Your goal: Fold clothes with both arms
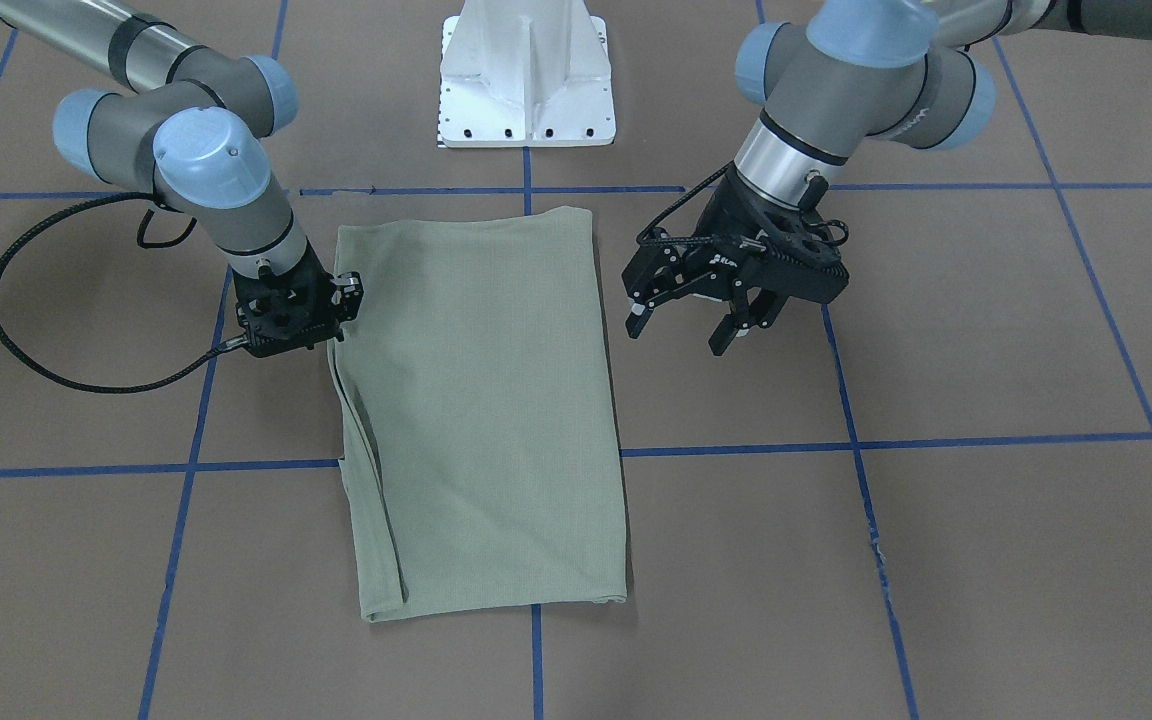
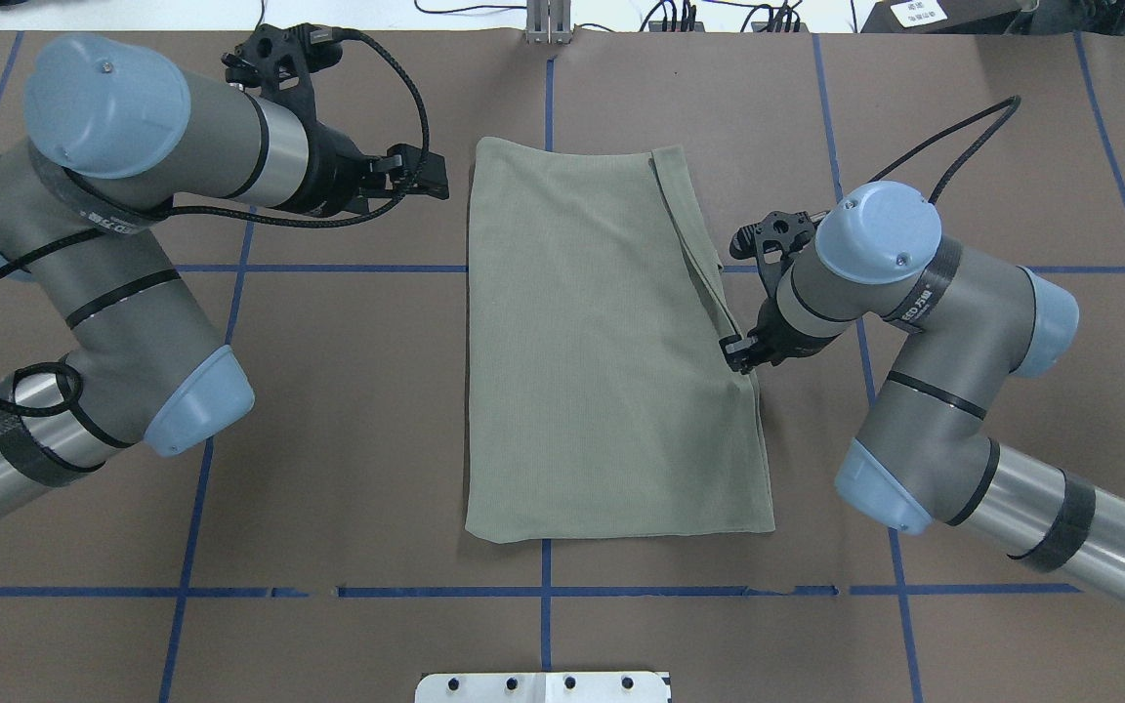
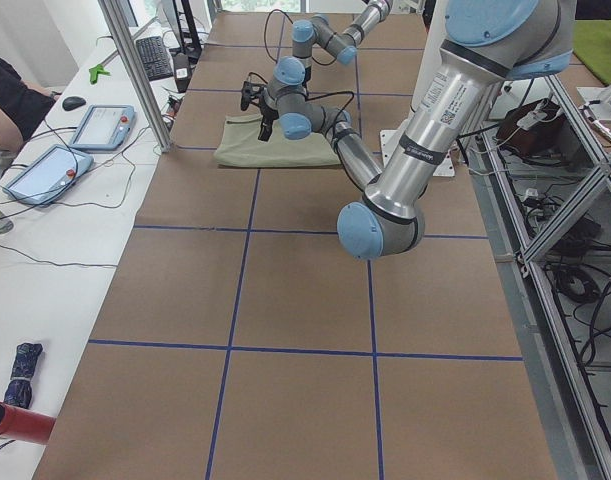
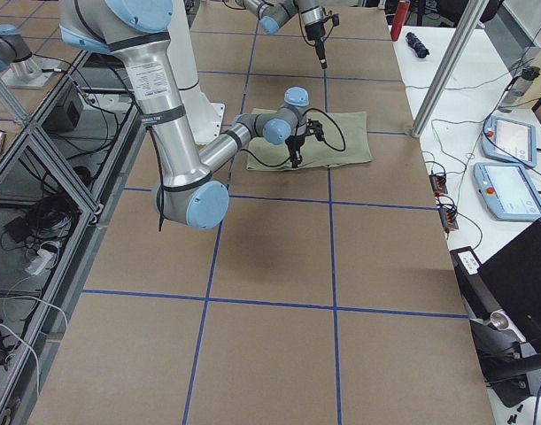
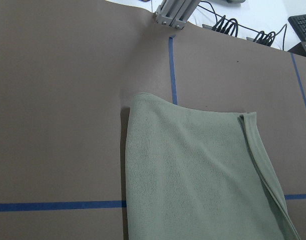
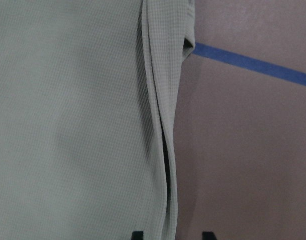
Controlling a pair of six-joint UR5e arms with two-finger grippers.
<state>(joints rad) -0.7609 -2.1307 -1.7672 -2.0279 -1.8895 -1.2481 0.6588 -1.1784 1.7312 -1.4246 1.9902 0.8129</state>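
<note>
The sage-green shirt point(image 1: 481, 410) lies flat on the table, folded into a long rectangle; it also shows in the overhead view point(image 2: 602, 342). My right gripper point(image 2: 740, 353) is low at the shirt's right long edge. In the right wrist view its two fingertips point(image 6: 137, 234) stand apart on either side of the doubled edge of the shirt point(image 6: 67, 125), which lies flat on the table. My left gripper point(image 1: 681, 330) is open and empty, held above the table beside the shirt's left edge, near its far corner point(image 5: 137, 100).
The white pedestal base point(image 1: 526, 80) stands at the robot's side of the table. Blue tape lines point(image 2: 328, 268) cross the brown table. A metal post point(image 5: 173, 12) stands at the far edge. Tablets point(image 3: 100, 125) lie on a side table.
</note>
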